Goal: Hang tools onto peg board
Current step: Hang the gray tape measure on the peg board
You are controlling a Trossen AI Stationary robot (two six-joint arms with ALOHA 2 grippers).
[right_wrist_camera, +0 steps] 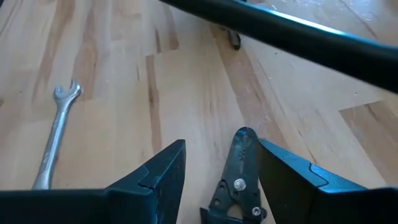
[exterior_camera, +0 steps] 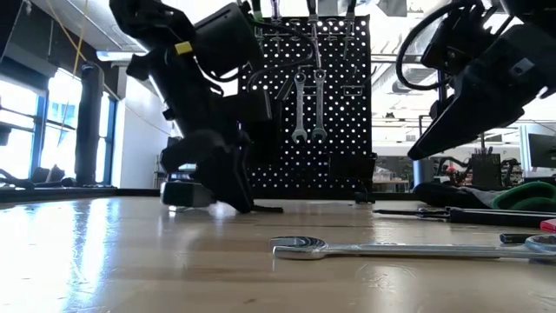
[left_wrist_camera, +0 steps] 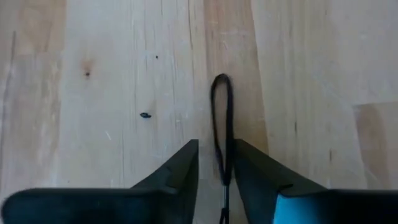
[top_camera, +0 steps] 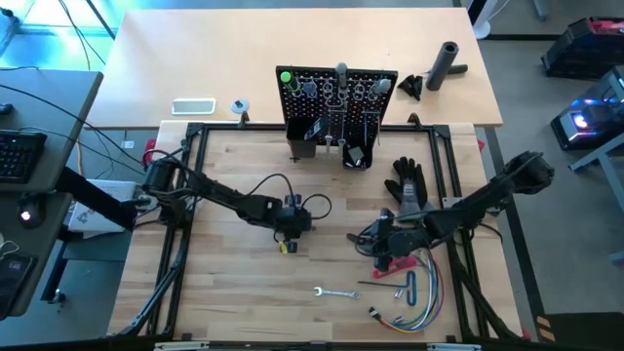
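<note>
- Closest to the table-level camera lies a silver wrench, flat on the wooden tabletop, its open end turned toward the room's left; from above, the same wrench sits toward the front edge, between the two arms and apart from both.
- Down on the boards near the table's middle, the left gripper has its fingers drawn narrow around a thin black cord loop that lies on the wood; something small and yellow shows just beneath it from above, too small for me to name.
- Over on the right side, the right gripper hangs low with its fingers partly open, and the nose of a pair of black pliers lies between them; whether the fingers touch the pliers I cannot tell.
- Just beside that gripper sits a red-handled tool, with a bundle of coloured wires curling toward the front edge.
- A black glove rests behind the right arm, near the board.
- At the back of the work area stands the peg board, upright, with two wrenches hanging side by side on it in the table-level view, and a green-topped tool at its left end.
- Beyond it, on the lighter table, a black cylinder stands well apart.
</note>
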